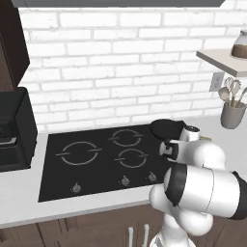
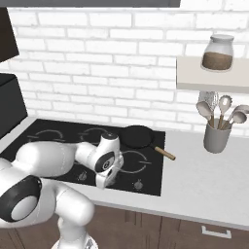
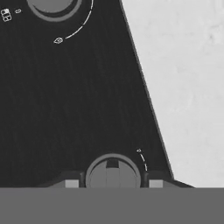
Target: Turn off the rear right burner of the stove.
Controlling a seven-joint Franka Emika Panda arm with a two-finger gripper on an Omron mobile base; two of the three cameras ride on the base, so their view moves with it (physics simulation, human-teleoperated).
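Between the two dark fingertips [image 3: 72, 183] at the bottom of the hand view sits a small grey knob [image 3: 113, 173], one tip on each side of it. The gripper [image 3: 113, 183] stands spread about as wide as the knob; whether the pads press its sides or merely flank it I cannot tell. A thin white dial arc with a small pointer mark curves just beside the knob, toward the pale counter [image 3: 188, 78]. A second knob [image 3: 53, 5] lies farther along the same front strip of the stove [image 1: 96, 169].

As a judgement, the reach is done and the hand is lined up on a knob near the stove's right front corner; the turn itself appears not yet made, and nothing shows the burner's state.

Behind the knob row, at the stove's far right corner, lies the rear right burner, covered by a dark pan [image 2: 137, 136] whose wooden handle [image 2: 165, 154] points toward the counter.
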